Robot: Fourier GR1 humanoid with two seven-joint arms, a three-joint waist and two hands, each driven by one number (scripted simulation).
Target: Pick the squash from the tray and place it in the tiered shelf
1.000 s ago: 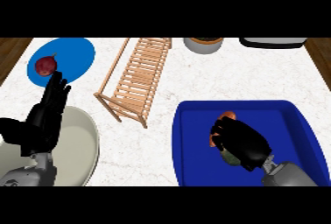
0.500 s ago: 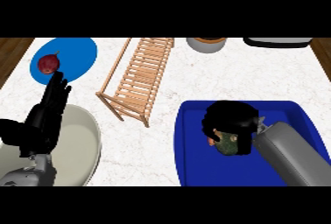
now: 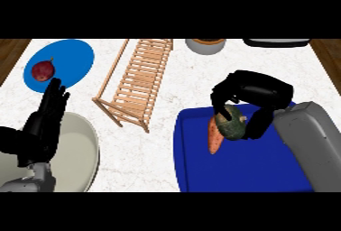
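Note:
My right hand (image 3: 256, 97) is over the back edge of the blue tray (image 3: 246, 167), its fingers and thumb curled round a green squash (image 3: 233, 125) that hangs below the palm. An orange sweet potato (image 3: 214, 134) lies in the tray just left of the squash. The wooden tiered shelf (image 3: 136, 76) stands left of the tray, running toward the back of the counter. My left hand (image 3: 41, 128) rests open at the left, fingers up.
A blue plate (image 3: 70, 57) with a red fruit (image 3: 43, 70) sits at the back left. A pale round plate (image 3: 80, 153) lies under my left hand. A grey bowl (image 3: 205, 45) and a dark appliance (image 3: 276, 43) stand at the back.
My right hand has moved toward the back of the tray and lifted with the squash in its fingers, uncovering the sweet potato. The left hand has stayed put.

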